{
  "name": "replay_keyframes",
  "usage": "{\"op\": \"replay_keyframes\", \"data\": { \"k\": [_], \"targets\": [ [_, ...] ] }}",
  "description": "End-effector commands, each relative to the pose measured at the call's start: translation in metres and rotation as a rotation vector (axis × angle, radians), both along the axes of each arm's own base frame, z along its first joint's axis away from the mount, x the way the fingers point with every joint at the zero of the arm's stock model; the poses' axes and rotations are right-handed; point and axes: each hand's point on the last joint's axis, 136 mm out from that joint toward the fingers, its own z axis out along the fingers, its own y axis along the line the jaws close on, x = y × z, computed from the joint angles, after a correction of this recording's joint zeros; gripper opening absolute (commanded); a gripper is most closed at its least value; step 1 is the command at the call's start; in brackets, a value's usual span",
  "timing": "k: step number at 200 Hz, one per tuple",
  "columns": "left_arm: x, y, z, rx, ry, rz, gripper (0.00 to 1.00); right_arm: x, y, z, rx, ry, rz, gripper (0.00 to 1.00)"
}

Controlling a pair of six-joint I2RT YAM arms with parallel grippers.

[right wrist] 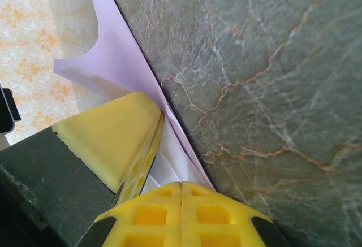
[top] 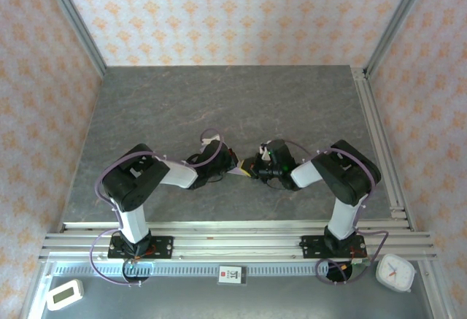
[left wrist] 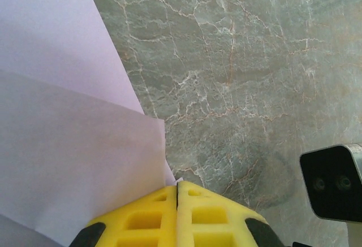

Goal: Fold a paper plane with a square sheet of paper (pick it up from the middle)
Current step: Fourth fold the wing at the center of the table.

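Over the table (left wrist: 254,89), you are pinching the lilac paper (left wrist: 73,145), left gripper (left wrist: 177,183) and right gripper (right wrist: 181,185) both clamped on it, needing gentle, even tension.

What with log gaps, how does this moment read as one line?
left gripper: shut on sheet | right gripper: shut on sheet | sheet: creased

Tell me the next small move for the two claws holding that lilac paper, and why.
Probably lower the sheet of paper onto the table to flatten it: the left claw and right claw are both shut on it, close together, and a fold already shows.
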Motion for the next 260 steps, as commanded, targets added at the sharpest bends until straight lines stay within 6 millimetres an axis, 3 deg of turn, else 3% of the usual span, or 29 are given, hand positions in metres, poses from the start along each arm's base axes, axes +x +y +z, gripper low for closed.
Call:
{"op": "replay_keyframes", "data": {
  "k": [1, 70, 171, 206, 232, 245, 260],
  "targets": [
    [0.004, 0.047, -0.030, 0.145, 0.064, 0.109, 0.00, -0.061, -0.062, -0.099, -0.348, 0.321, -0.052, 0.00],
    [0.019, 0.072, -0.030, 0.170, 0.044, 0.128, 0.00, -0.069, -0.069, -0.109, -0.372, 0.349, -0.057, 0.00],
    [0.037, 0.130, -0.042, 0.224, 0.062, 0.240, 0.00, -0.074, -0.073, -0.117, -0.387, 0.368, -0.063, 0.00],
    [0.045, 0.162, -0.048, 0.237, 0.079, 0.326, 0.00, -0.076, -0.074, -0.120, -0.381, 0.374, -0.067, 0.00],
    [0.050, 0.202, -0.051, 0.235, 0.096, 0.437, 0.00, -0.075, -0.073, -0.118, -0.372, 0.369, -0.071, 0.00],
    [0.053, 0.219, -0.046, 0.209, 0.095, 0.478, 0.00, -0.073, -0.071, -0.117, -0.360, 0.364, -0.072, 0.00],
    [0.056, 0.222, -0.028, 0.184, 0.063, 0.477, 0.00, -0.071, -0.069, -0.115, -0.351, 0.355, -0.075, 0.00]
  ]
}}
